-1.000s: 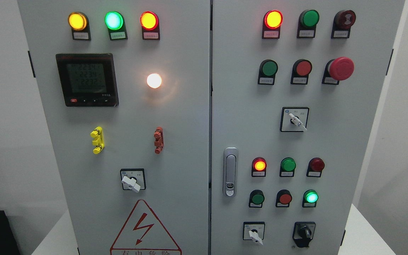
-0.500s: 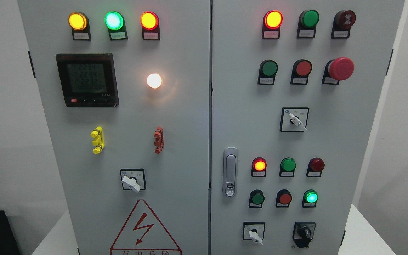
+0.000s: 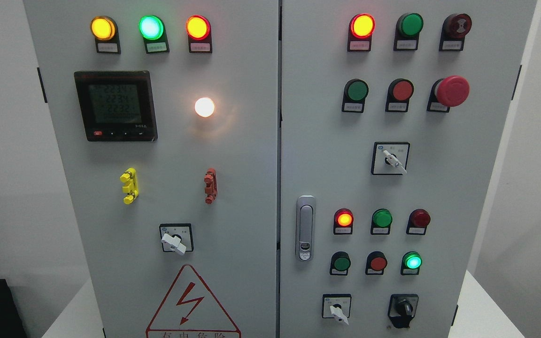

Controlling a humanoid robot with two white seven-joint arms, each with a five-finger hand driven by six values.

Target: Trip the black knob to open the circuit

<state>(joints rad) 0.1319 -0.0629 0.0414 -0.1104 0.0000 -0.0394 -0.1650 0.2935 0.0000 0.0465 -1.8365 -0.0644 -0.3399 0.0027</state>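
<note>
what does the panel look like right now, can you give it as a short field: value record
target: black knob, lower right of the right door, untouched
nearest switch: white-handled selector to its left
lamp above knob: green indicator, lit
emergency stop: red mushroom button, upper right
left door: digital meter, display on
robot hands: none in view

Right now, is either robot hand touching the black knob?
No. The black knob at the cabinet's lower right stands alone, with no hand in view.
</note>
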